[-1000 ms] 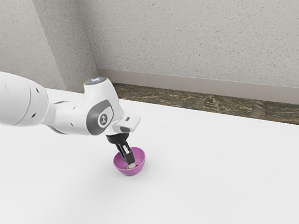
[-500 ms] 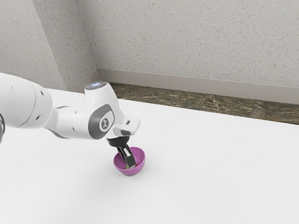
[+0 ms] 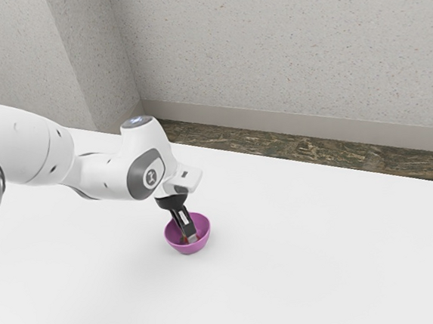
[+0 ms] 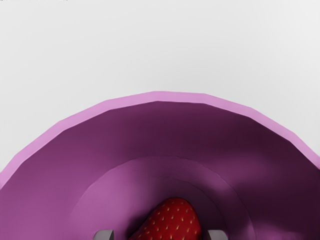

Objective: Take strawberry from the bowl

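pincer stands wide around the strawberry, below the bowl's rim; probably light, soft and easily bruised, it wants gentle pressure across its sides

Room (kind unclear): speckled wall, mottled floor
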Robot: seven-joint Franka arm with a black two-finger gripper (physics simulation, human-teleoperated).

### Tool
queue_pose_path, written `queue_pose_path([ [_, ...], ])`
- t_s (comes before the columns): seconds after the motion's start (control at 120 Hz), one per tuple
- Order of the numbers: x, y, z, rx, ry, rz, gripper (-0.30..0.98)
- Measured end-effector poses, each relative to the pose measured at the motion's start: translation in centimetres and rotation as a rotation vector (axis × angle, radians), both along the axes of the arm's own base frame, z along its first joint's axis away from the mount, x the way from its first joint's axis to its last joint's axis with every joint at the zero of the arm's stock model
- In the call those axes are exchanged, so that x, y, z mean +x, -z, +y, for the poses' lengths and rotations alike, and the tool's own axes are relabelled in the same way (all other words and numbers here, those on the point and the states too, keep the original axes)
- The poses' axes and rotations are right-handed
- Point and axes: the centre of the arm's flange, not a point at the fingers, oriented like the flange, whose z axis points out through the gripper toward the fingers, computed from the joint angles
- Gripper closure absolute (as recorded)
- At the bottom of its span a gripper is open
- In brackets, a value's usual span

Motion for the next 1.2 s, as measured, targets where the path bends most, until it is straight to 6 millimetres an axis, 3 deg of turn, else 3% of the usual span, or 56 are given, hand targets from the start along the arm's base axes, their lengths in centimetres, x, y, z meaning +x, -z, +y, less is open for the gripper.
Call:
queue_pose_path([
  [0.2, 0.1, -0.9, 0.0, 0.000, 0.007, -0.017, 0.54],
  [0.367, 0.3, -4.6, -0.6, -0.004, 0.021, -0.077, 0.56],
  [0.45, 1.9, -7.3, -1.6, -0.005, 0.038, -0.137, 0.56],
  [0.5, 2.5, -7.8, -2.4, -0.006, 0.050, -0.153, 0.56],
  [0.65, 1.7, -7.7, -6.2, -0.014, 0.099, -0.147, 0.57],
  [0.833, -0.7, -5.6, -10.7, -0.015, 0.158, -0.095, 0.57],
  [1.0, -1.0, -1.9, -12.1, -0.015, 0.159, -0.036, 0.57],
  [1.133, -1.1, -0.5, -12.9, -0.017, 0.157, -0.016, 0.57],
  [1.2, -1.2, -0.6, -13.3, -0.020, 0.161, -0.016, 0.44],
])
